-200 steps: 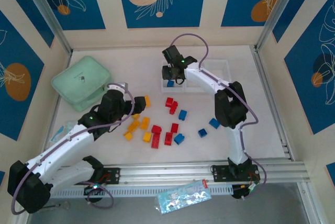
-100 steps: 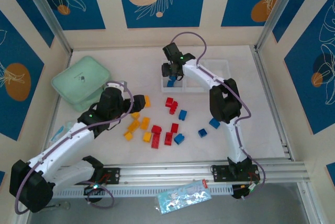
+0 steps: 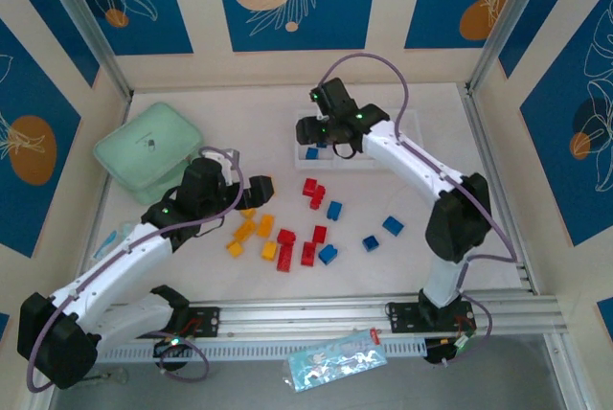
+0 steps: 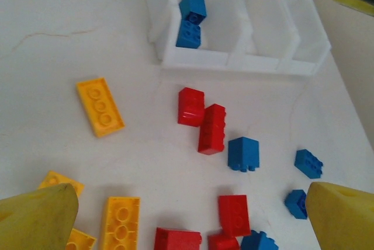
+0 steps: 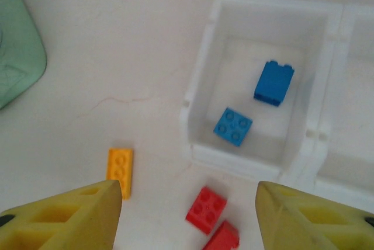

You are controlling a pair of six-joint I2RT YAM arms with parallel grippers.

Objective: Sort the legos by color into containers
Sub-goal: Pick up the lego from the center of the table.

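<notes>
The containers are three compartments of a white tray (image 3: pixel 383 121), whose near wall (image 4: pixel 234 61) and corner (image 5: pixel 198 101) also appear in the wrist views. Two blue legos (image 5: pixel 273 83) (image 5: pixel 233 126) lie in its left compartment. My right gripper (image 3: pixel 318 132) (image 5: pixel 190 218) hovers over that compartment's near-left corner, open, with nothing between its fingers. Loose red legos (image 3: pixel 311 190), blue legos (image 3: pixel 334 210) and orange legos (image 3: pixel 265 226) are scattered mid-table. My left gripper (image 3: pixel 255 187) (image 4: pixel 190 221) hangs open and empty above the pile, over an orange lego (image 4: pixel 234 214).
A mint green zip case (image 3: pixel 148 151) sits at the back left. A plastic bag (image 3: pixel 337 359) lies by the front rail. One orange plate (image 5: pixel 120 170) lies apart, left of the tray. The tray's middle and right compartments hold nothing.
My right gripper opened and a second blue lego now lies in the left compartment. The right arm's elbow swung out to the right. My left arm barely moved.
</notes>
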